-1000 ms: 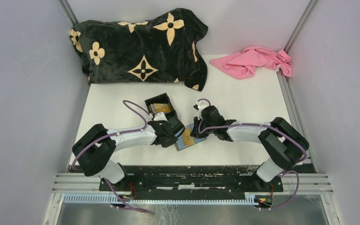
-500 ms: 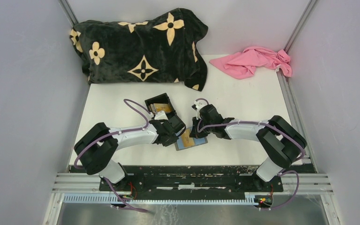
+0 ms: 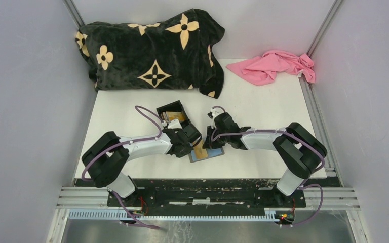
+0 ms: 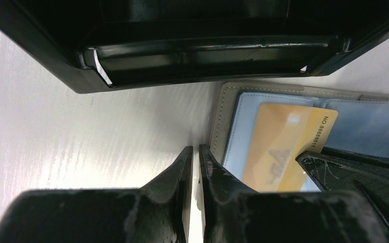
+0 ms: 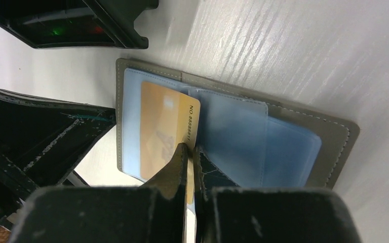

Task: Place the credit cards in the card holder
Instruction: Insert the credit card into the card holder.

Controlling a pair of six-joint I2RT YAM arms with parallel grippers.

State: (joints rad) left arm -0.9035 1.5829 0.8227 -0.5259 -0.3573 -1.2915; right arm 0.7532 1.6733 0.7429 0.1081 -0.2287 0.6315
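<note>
The grey card holder lies open on the table between my two grippers, its blue inner pockets facing up. A gold credit card lies across the left pocket, number edge toward the fold. My right gripper is shut on that edge of the card. My left gripper rests on the table just beside the holder's left edge, jaws nearly together with only a thin slit and nothing seen in it. From above, left gripper and right gripper almost meet over the holder.
A black plastic box stands open just behind the left gripper, with something gold inside. A black blanket with tan flowers fills the back left, and a pink cloth lies at the back right. Walls close both sides.
The right gripper has crept slightly left and away with the gold card still in it. The left gripper and the holder have hardly shifted.
</note>
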